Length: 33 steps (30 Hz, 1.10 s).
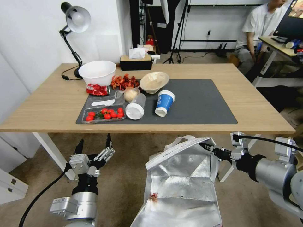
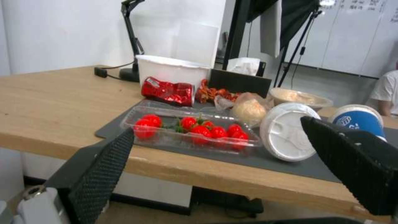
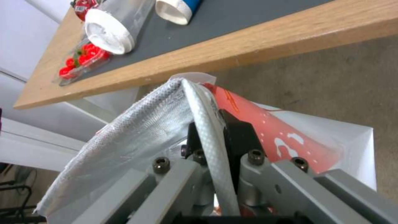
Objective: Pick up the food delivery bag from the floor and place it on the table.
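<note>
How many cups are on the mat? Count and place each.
2: a blue cup lying at the middle of the mat, a clear lidded cup lying left of it.

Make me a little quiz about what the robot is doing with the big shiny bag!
1. True or false: the food delivery bag already sits on the table.
2. Which gripper holds the bag? A) left gripper B) right gripper C) both
3. Fill in: the blue cup lies tipped over on the dark grey ___.

Key
1. False: in the head view it hangs in front of the table's near edge, lower than the top.
2. B: its fingers pinch the bag's white rim; the left gripper is open and apart from the bag.
3. mat
</note>
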### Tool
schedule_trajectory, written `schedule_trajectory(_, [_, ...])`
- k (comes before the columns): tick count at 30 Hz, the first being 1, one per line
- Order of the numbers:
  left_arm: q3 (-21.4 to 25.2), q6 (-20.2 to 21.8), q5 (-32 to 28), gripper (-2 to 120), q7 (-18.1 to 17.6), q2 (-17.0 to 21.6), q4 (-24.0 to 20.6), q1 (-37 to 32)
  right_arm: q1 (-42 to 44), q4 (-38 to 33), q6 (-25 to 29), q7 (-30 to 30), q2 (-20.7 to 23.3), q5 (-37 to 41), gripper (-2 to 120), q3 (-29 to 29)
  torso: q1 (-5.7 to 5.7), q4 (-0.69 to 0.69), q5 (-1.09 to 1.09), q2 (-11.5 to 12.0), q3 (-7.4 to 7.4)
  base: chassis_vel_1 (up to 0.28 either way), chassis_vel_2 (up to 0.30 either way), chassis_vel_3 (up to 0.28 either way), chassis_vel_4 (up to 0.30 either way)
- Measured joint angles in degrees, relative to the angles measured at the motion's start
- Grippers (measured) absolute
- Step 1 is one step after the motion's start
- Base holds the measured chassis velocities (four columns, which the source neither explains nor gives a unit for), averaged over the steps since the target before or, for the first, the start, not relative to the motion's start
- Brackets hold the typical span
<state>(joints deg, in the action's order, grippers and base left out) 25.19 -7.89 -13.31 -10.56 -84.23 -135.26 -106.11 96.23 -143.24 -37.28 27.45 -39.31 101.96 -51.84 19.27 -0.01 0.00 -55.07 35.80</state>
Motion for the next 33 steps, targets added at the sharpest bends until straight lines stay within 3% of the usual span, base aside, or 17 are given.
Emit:
schedule_trajectory(7, [0.4, -1.6, -1.1, 100, 0.9, 0.5, 0.6, 0.1, -0.1, 0.0, 0.0, 0.0, 0.1, 0.0, 0, 0.0, 0.52, 0.00, 0.00, -1.2, 0.68, 0.000, 0.000, 0.000, 0.000])
schedule_trajectory(33, [0.3, -1.8, -0.9, 100, 0.9, 0.2, 1.0, 0.1, -0.6, 0.0, -0.1, 1.5, 0.5, 2.1, 0, -0.6, 0.32, 0.00, 0.00, -0.7, 0.41, 0.000, 0.000, 0.000, 0.000])
